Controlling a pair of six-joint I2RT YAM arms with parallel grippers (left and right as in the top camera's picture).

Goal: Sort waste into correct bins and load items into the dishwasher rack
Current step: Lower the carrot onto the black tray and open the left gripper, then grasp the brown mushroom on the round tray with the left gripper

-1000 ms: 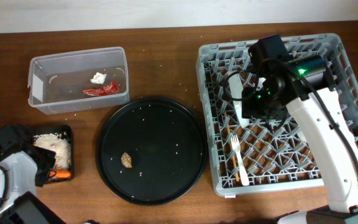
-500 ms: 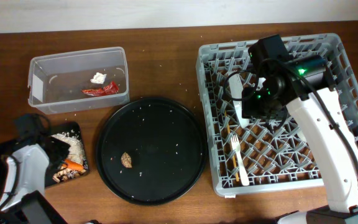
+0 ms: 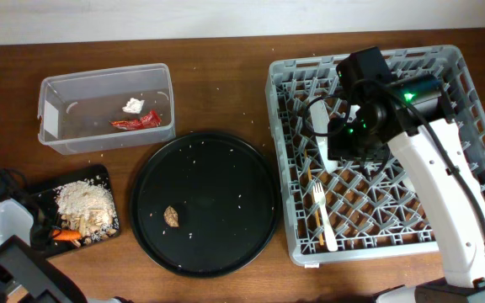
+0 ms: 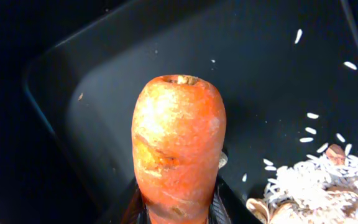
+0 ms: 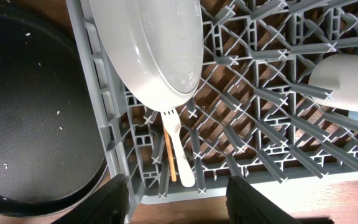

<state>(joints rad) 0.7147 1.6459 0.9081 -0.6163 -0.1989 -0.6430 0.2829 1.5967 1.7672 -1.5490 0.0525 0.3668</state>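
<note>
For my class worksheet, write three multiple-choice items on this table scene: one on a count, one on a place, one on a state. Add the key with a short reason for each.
1. How many pieces of waste lie in the clear plastic tub? A one; B two; C four.
2. Where is the small brown lump? A in the tub; B on bare wood; C on the round black tray.
3. The left gripper is: A shut on the orange carrot; B open and empty; C shut on the brown lump.

Key: 1 B, a red wrapper and a white paper wad lie in it. 2 C, the lump sits on the tray's lower left part. 3 A, the left wrist view shows the carrot clamped between the fingers.
</note>
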